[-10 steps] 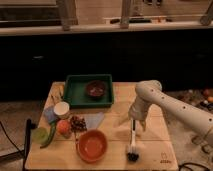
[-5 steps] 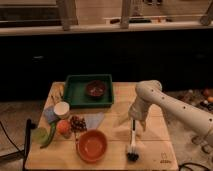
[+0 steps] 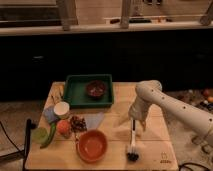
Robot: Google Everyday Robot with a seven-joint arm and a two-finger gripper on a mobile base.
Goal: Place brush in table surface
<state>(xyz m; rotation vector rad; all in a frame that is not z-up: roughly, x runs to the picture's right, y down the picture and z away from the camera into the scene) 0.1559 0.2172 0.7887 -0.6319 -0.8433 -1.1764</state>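
Several things crowd the left half of the table surface in the camera view. A green tray sits at upper centre with a dark bowl inside it. Below the tray's left end stand a white cup, an orange fruit, a green vegetable and a dark reddish clump. An orange bowl stands at lower centre. The brush lies to the right of that bowl, apart from it, with bare wood on either side. Its long axis runs almost straight up and down the frame. The dark bristle head is at the low end near the table's front edge, seemingly on the wood, and the pale handle points up toward the gripper. The white arm reaches in from the right edge of the frame and bends down, so the gripper sits at the handle's upper end. I cannot tell how its jaws stand, or whether they hold the handle.
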